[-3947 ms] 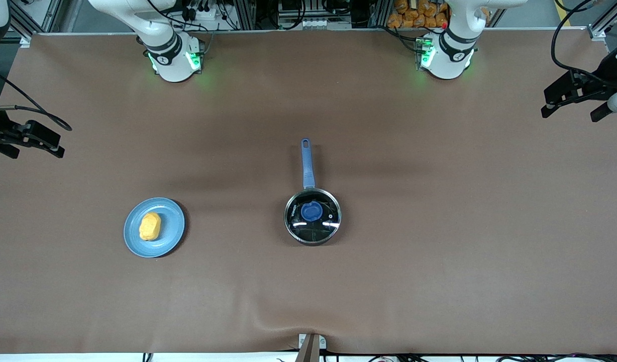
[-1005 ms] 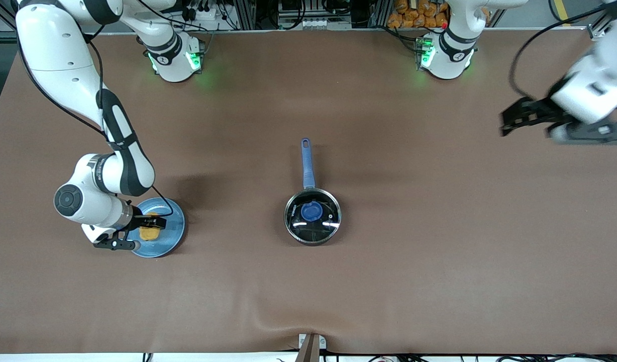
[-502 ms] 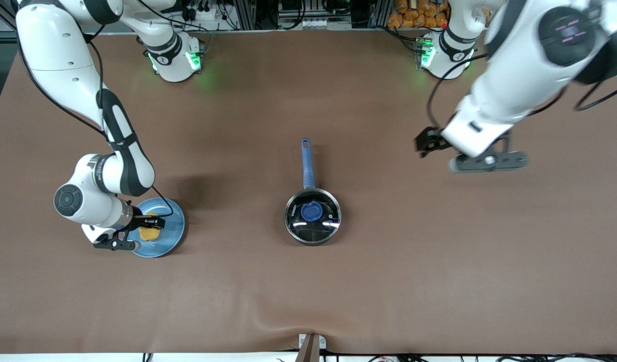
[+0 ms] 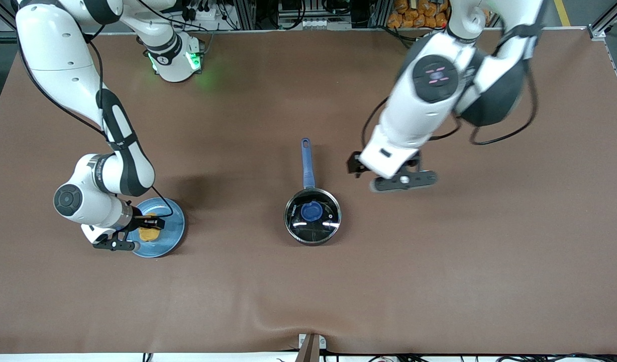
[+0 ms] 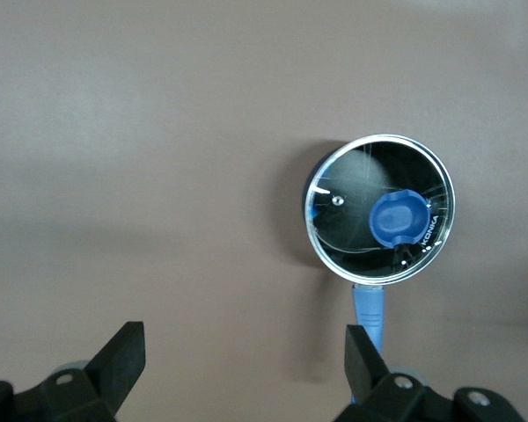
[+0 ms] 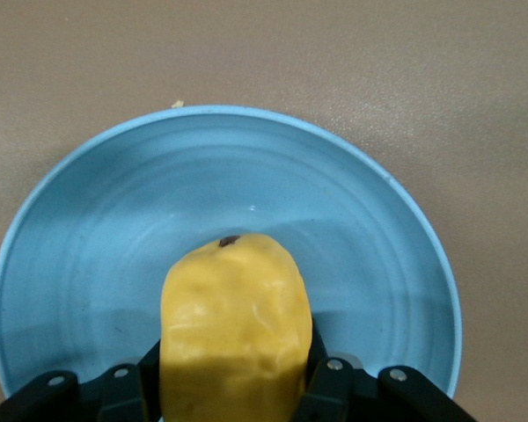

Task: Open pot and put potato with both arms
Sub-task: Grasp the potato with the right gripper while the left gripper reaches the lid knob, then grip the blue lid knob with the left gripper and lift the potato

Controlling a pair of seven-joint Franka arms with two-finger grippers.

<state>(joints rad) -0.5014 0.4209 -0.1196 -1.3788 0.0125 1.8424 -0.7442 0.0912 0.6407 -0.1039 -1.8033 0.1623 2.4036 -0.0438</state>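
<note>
Your right gripper (image 6: 233,387) is clenched on the potato (image 6: 235,330), pinned between its jaws on the plate (image 6: 378,237) for lifting. Your left gripper (image 5: 242,369) hangs released, spread wide, near the lidded pot (image 5: 380,208).

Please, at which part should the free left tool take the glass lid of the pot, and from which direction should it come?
Probably the blue knob in the middle of the lid: it is the only raised part, and the glass around it is flat and smooth. Come straight down from above, since the lid lies level on the pot. The left tool is open, above the table beside the pot's handle.
</note>
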